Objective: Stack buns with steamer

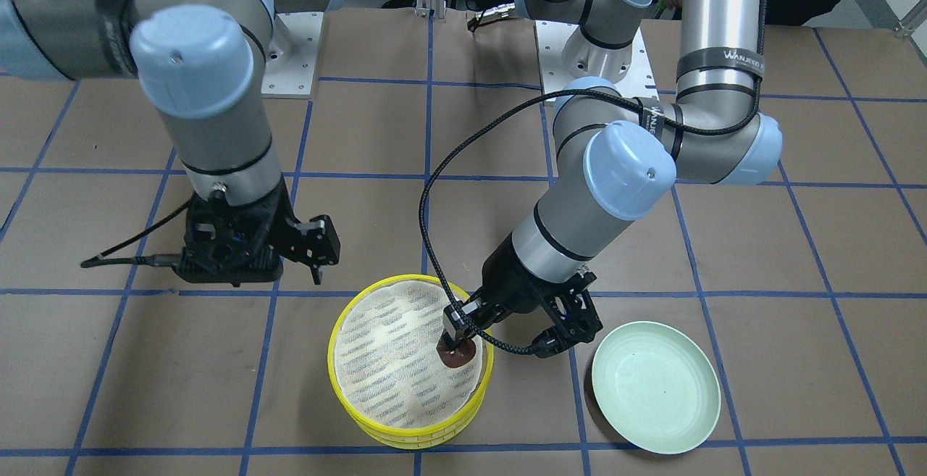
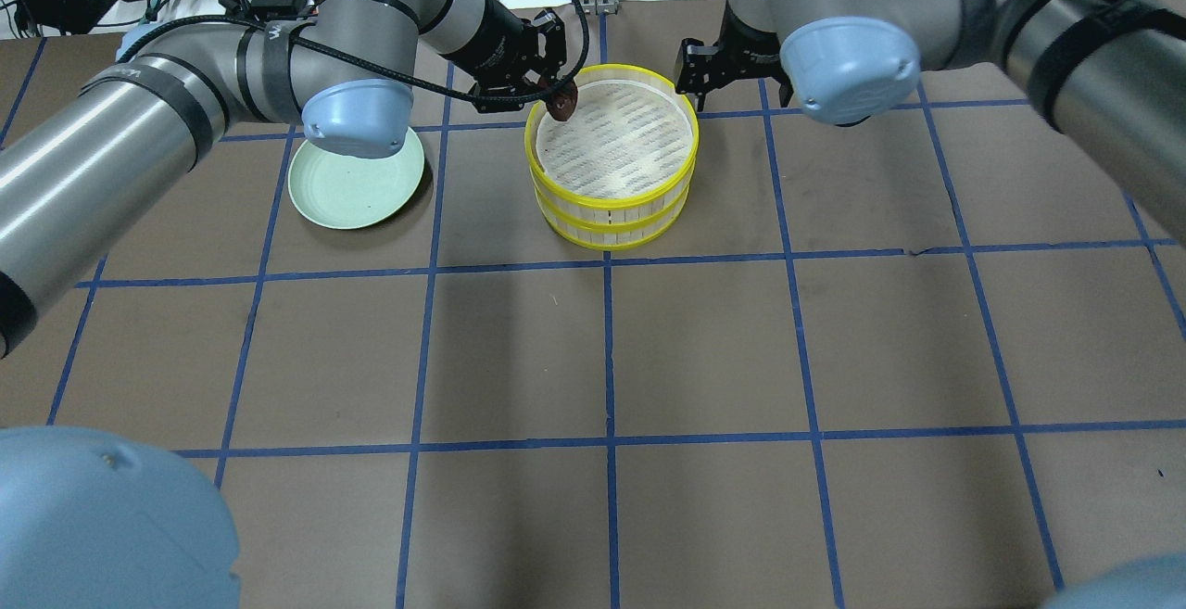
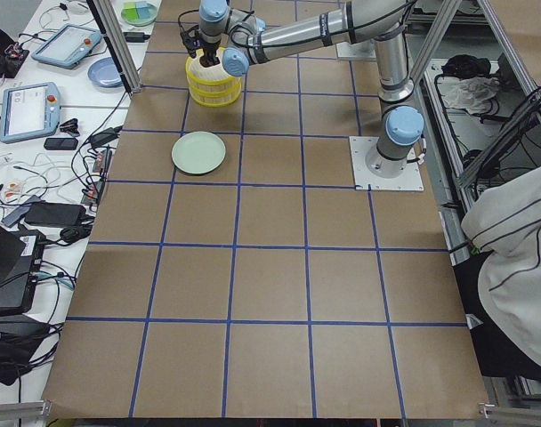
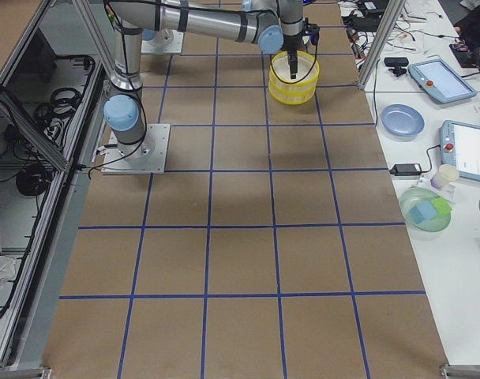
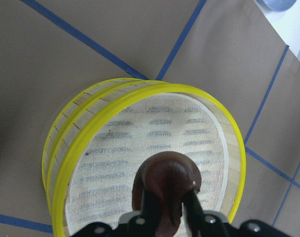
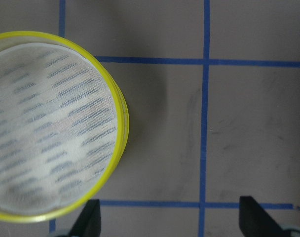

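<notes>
Left gripper (image 5: pixel 170 209) clamped on brown bun (image 5: pixel 167 180), positioned over the steamer (image 2: pixel 611 220) liner near its rim (contact not discernible). Right gripper (image 6: pixel 170 217) spread wide, empty, beside steamer.

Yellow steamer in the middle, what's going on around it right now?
The left gripper is shut on the dark reddish-brown bun, holding it low over the cloth liner in the top of the yellow steamer, near the rim on the plate's side. Whether the bun touches the liner is unclear. The right gripper hangs open and empty on the steamer's other side. The pale green plate is bare.
</notes>
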